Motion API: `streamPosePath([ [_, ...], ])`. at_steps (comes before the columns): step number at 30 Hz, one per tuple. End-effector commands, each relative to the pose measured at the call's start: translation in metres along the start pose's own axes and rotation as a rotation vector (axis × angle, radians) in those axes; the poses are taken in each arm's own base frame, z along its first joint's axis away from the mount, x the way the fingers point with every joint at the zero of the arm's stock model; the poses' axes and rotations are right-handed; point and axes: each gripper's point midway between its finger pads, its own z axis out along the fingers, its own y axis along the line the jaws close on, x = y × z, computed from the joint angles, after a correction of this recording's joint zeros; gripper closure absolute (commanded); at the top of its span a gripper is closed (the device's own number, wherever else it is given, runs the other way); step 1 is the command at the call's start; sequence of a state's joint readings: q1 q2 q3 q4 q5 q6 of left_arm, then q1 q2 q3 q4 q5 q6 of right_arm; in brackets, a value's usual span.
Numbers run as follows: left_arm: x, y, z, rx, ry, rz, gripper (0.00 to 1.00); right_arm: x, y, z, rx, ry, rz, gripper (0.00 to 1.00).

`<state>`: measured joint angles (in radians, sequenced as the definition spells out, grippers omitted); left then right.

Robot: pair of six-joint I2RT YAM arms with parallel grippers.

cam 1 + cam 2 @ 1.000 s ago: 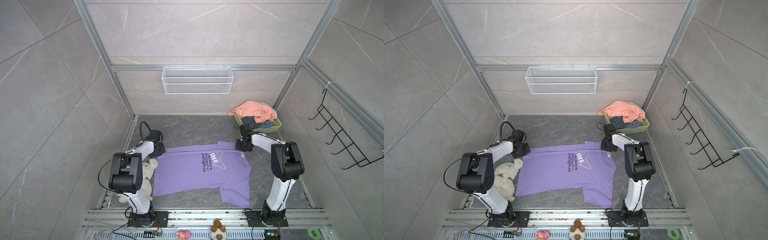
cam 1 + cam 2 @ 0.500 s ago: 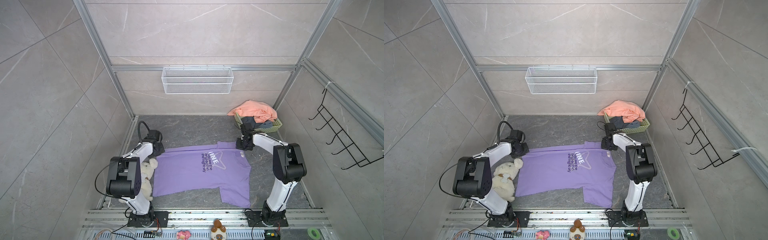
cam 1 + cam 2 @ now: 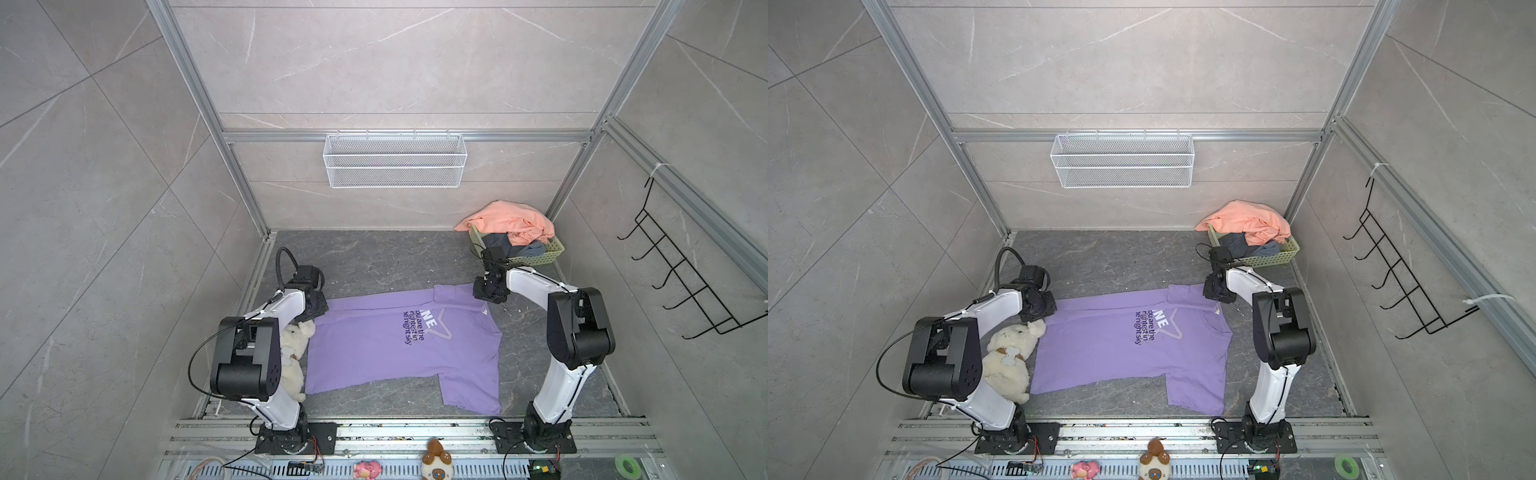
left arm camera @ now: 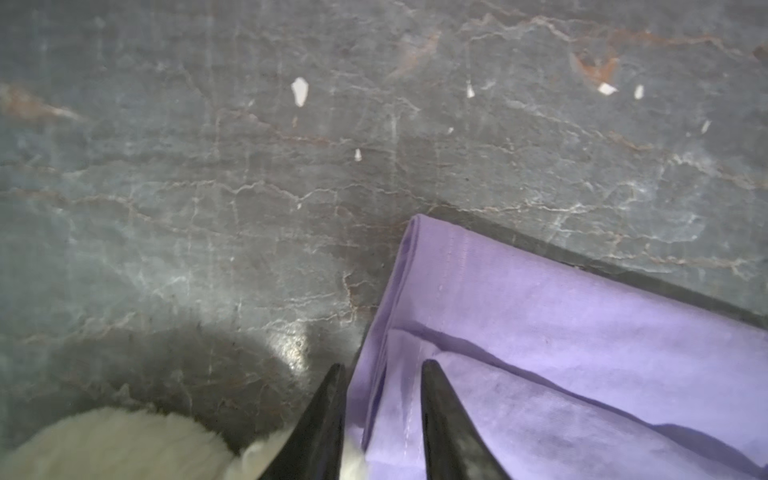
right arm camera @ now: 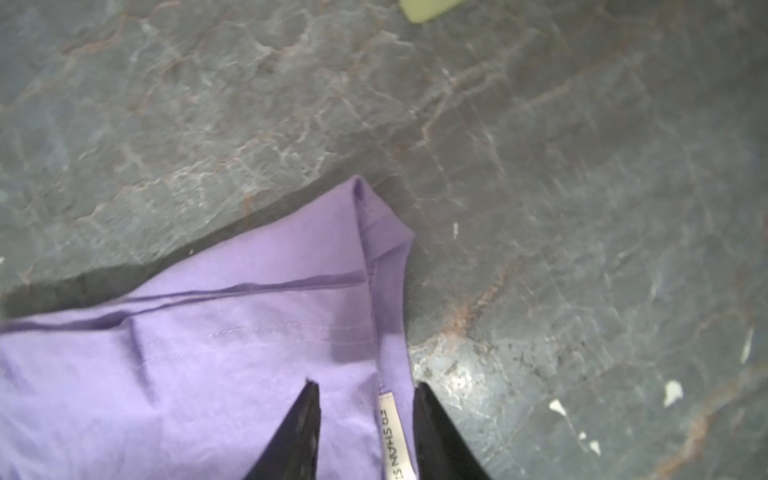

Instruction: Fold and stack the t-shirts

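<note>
Only "NE" of the white chest heading (image 3: 417,330) shows (the rest is folded under) on the lilac t-shirt (image 3: 374,353), lying flat between both grippers, its far edge doubled over. On the left gripper (image 4: 383,364) the fingers stand spread astride the hem corner; on the right gripper (image 5: 365,384) they spread astride a sewn label (image 5: 392,432). Beyond it, the salmon t-shirt (image 3: 509,220) half-covers the grey t-shirt (image 3: 496,242).
</note>
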<state>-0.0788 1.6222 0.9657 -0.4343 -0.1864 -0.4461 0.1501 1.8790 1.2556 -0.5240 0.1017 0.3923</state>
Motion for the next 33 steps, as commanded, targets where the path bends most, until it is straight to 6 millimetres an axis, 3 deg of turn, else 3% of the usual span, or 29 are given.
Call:
streamPosePath([
  [1, -0.019, 0.005, -0.029, -0.008, -0.089, -0.03, 0.56, -0.002, -0.011, -0.025, 0.04, -0.036, 0.046, 0.54],
  [5, -0.046, -0.007, -0.052, 0.052, -0.179, -0.035, 0.47, -0.027, -0.001, -0.047, -0.014, -0.132, 0.076, 0.52],
  [10, -0.072, -0.026, -0.06, 0.115, -0.212, -0.034, 0.44, -0.052, 0.025, -0.036, -0.086, -0.139, 0.065, 0.53],
  [16, -0.075, -0.036, -0.05, 0.146, -0.195, -0.056, 0.44, -0.058, 0.039, -0.003, -0.103, -0.091, 0.061, 0.55],
  [20, -0.072, -0.036, -0.047, 0.151, -0.188, -0.074, 0.44, -0.063, 0.064, -0.008, -0.178, -0.114, 0.048, 0.56],
  [27, -0.069, -0.039, -0.041, 0.162, -0.172, -0.09, 0.43, -0.043, 0.134, -0.009, -0.247, -0.089, -0.077, 0.54],
  [33, -0.068, -0.041, -0.037, 0.17, -0.161, -0.084, 0.42, -0.026, 0.163, 0.009, -0.218, -0.054, -0.144, 0.55],
])
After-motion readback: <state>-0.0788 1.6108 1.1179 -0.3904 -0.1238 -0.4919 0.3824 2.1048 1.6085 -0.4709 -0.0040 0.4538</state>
